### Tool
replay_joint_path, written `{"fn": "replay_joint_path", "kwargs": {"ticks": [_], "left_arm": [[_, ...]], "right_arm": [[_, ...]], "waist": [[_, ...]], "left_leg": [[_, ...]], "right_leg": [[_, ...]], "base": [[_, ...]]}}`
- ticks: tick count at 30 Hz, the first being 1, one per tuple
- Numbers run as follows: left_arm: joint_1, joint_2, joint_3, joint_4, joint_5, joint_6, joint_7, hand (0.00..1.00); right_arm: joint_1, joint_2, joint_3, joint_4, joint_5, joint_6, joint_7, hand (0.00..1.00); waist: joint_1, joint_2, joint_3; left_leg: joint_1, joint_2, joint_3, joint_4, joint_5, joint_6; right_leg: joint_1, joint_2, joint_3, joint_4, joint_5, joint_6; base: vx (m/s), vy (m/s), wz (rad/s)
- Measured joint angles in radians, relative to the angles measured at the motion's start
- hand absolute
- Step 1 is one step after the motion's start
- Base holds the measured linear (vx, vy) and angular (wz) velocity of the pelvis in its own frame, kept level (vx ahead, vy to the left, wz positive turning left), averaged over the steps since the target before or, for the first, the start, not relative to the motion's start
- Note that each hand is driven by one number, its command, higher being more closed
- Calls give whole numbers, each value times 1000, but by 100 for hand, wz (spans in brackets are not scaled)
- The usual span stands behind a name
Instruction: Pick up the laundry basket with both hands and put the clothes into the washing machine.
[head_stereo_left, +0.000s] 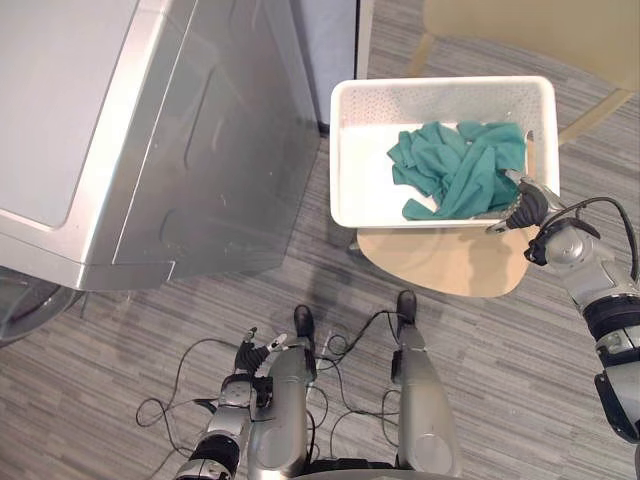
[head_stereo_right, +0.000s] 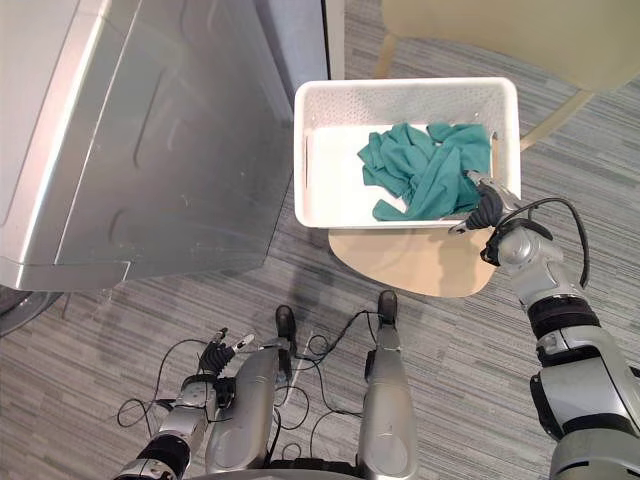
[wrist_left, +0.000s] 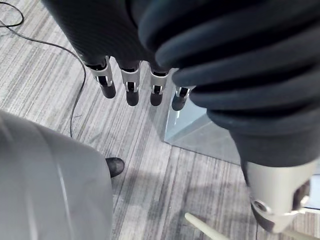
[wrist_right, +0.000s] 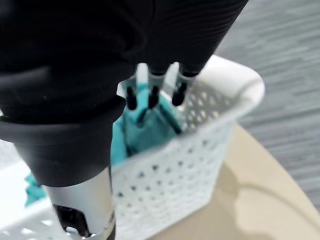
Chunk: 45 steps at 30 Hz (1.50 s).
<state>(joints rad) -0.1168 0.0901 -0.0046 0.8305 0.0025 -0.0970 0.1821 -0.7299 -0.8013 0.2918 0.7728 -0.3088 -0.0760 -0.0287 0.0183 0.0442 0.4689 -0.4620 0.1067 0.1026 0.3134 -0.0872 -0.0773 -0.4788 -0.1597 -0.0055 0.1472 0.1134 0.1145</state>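
Observation:
A white perforated laundry basket (head_stereo_left: 340, 150) stands on a pale wooden chair (head_stereo_left: 450, 265). Crumpled teal clothes (head_stereo_left: 460, 165) lie in its right half. My right hand (head_stereo_left: 522, 207) is at the basket's near right corner. In the right wrist view its straight fingers (wrist_right: 152, 95) reach over the basket's rim (wrist_right: 200, 135) above the teal cloth (wrist_right: 142, 127), holding nothing. My left hand (head_stereo_left: 255, 355) hangs low near the floor, far from the basket. Its fingers (wrist_left: 132, 90) are straight and empty.
The silver-grey washing machine (head_stereo_left: 120, 130) fills the left side, its top panel facing me. The chair's pale backrest rises behind the basket. Striped grey floor (head_stereo_left: 500, 400) lies open between me and the chair.

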Motion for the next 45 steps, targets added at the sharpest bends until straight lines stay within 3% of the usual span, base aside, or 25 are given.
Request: {"fn": "replay_joint_path", "kwargs": {"ticks": [7, 14, 22, 25, 31, 40, 45], "left_arm": [[0, -19, 16, -6, -11, 1, 18, 0], [-18, -44, 13, -33, -31, 2, 24, 0], [-19, -19, 7, -57, -32, 2, 36, 0], [-17, 18, 8, -55, -31, 3, 36, 0], [-11, 66, 12, -34, -30, 7, 36, 0], [-11, 80, 17, -2, -30, 16, 35, 0], [-12, 82, 54, -5, -30, 17, 36, 0]], "right_arm": [[-32, 5, -22, -24, 7, 19, -65, 0], [95, 66, -26, -210, 25, 13, -75, 0], [305, 111, -27, -316, 23, -38, -16, 0], [353, 120, -26, -311, 22, -52, 16, 0], [423, 123, -27, -252, -8, -58, 48, 0], [422, 123, -53, -229, -14, -52, 54, 0], [400, 49, -154, -388, 53, -35, 39, 0]], "waist": [[13, -2, 1], [20, -7, 4], [16, -37, 11], [-2, -53, 15], [-5, -81, 14], [-6, -85, 13], [-11, -89, 15]], "left_leg": [[-34, 5, -11, -36, 36, -8], [-32, 16, -2, -39, 36, -9], [22, 14, -13, -69, 49, -16], [25, 14, -19, -71, 51, -18], [39, 12, -14, -71, 51, -17], [52, 12, -15, -71, 51, -17], [50, 12, -8, -69, 50, -17]], "right_leg": [[-44, 2, -17, 7, 1, -1], [-47, 12, -12, 7, 1, -1], [-6, 17, -9, 7, -3, -7], [-1, 17, -13, 6, -3, -8], [7, 18, -4, 5, -3, -7], [23, 18, -5, -2, 1, -7], [29, 19, 2, -37, 26, -4]], "base": [[-4, -24, 9], [4, -8, -1], [-1, -2, -1], [-30, -24, 4], [-2, -6, -3], [0, 0, 0], [-16, -3, -8]]}}
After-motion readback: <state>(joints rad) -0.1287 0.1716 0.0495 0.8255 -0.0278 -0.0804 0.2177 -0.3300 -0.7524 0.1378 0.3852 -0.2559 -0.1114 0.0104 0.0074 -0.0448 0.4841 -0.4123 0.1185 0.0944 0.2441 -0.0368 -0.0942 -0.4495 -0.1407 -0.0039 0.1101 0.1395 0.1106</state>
